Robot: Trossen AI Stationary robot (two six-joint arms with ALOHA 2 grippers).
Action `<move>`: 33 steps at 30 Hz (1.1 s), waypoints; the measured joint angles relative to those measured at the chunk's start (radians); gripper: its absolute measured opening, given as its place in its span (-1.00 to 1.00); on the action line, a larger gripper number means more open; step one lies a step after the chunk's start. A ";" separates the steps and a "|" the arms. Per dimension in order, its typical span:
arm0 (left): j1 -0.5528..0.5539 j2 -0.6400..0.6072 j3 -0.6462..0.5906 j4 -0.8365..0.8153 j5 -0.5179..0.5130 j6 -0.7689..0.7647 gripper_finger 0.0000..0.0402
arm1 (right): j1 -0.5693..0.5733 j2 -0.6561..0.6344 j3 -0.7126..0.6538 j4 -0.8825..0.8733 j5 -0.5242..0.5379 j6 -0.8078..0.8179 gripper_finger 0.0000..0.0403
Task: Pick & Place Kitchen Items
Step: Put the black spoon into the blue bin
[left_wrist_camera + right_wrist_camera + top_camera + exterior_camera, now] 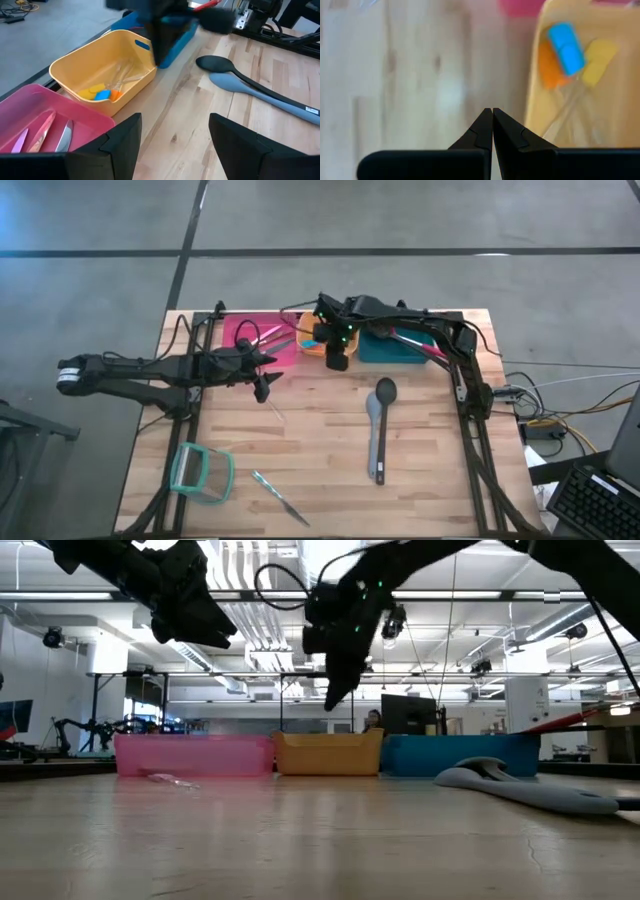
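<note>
Wooden bench (330,480) is seen from above. Teal-rimmed clear container (200,472) lies at the near left, with a slim knife (278,495) just beside it. Left pincer (262,375) is held above the bench by the pink bin (240,332), fingers spread, nothing gripped. Utensils are seen inside the pink bin. Orange bin (107,70) holds tiny blue, yellow and orange pieces (570,52). Right pincer (337,360) is hung at the orange bin's near edge, fingers pressed together, empty. Grey spoon (376,430) and black spoon (216,63) lie together mid-bench, touching. Teal bin (405,346) holds red-handled utensils (415,343).
</note>
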 joint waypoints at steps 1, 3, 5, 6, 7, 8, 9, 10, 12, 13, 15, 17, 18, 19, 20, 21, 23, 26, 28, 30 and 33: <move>0.000 0.000 0.000 0.000 0.000 0.000 0.18 | 0.012 -0.013 0.008 -0.047 0.017 0.001 -0.96; 0.000 0.000 0.000 0.000 0.000 0.000 0.18 | 0.038 -0.050 0.015 -0.124 0.059 0.006 -0.96; 0.000 0.000 0.000 -0.002 0.000 0.000 0.18 | 0.066 -0.094 0.015 -0.179 0.112 0.023 -0.96; 0.000 0.000 0.000 -0.002 0.000 -0.001 0.18 | 0.080 -0.121 0.006 -0.198 0.137 0.034 -0.96; 0.000 0.000 0.000 -0.005 0.000 -0.004 0.18 | 0.095 -0.147 -0.004 -0.218 0.154 0.048 -0.96; 0.000 0.000 0.000 -0.006 0.000 -0.004 0.18 | 0.108 -0.173 -0.016 -0.232 0.168 0.064 -0.96; 0.000 0.000 0.000 -0.005 0.000 -0.005 0.18 | 0.120 -0.202 -0.030 -0.240 0.177 0.081 -0.96; 0.000 0.000 0.000 -0.006 0.000 -0.005 0.18 | 0.132 -0.228 -0.045 -0.243 0.186 0.099 -0.96; 0.000 0.000 0.000 -0.006 0.000 -0.005 0.18 | 0.154 -0.289 -0.074 -0.244 0.203 0.141 -0.96; 0.000 0.000 0.000 -0.006 0.000 -0.005 0.18 | 0.164 -0.319 -0.089 -0.244 0.204 0.167 -0.96; 0.000 0.000 0.000 -0.006 0.000 -0.005 0.18 | 0.183 -0.375 -0.119 -0.242 0.207 0.227 -0.96; 0.000 0.000 0.000 -0.006 0.000 -0.005 0.18 | 0.205 -0.426 -0.152 -0.241 0.214 0.290 -0.96; 0.000 0.000 0.000 -0.006 0.000 -0.005 0.18 | 0.217 -0.449 -0.170 -0.240 0.229 0.317 -0.96; 0.000 0.000 0.000 -0.006 0.000 -0.005 0.18 | 0.230 -0.476 -0.191 -0.235 0.249 0.347 -0.96; 0.000 0.000 0.000 -0.006 0.000 -0.005 0.18 | 0.241 -0.502 -0.213 -0.233 0.274 0.382 -0.96; 0.000 0.000 0.000 -0.006 0.000 -0.005 0.18 | 0.253 -0.525 -0.235 -0.234 0.300 0.421 -0.96; 0.000 0.000 0.000 -0.006 0.000 -0.005 0.18 | 0.278 -0.572 -0.288 -0.231 0.348 0.497 -0.96; 0.000 0.000 0.000 -0.006 0.000 -0.005 0.18 | 0.328 -0.639 -0.385 -0.228 0.434 0.618 -0.96; 0.000 0.000 0.000 -0.005 0.000 -0.005 0.18 | 0.367 -0.686 -0.455 -0.227 0.497 0.712 -0.96; 0.000 0.000 0.000 -0.003 0.000 0.002 0.18 | 0.410 -0.732 -0.525 -0.224 0.542 0.810 -0.96; 0.000 0.000 0.000 0.032 0.000 0.028 0.18 | 0.480 -0.792 -0.633 -0.187 0.566 0.969 -0.96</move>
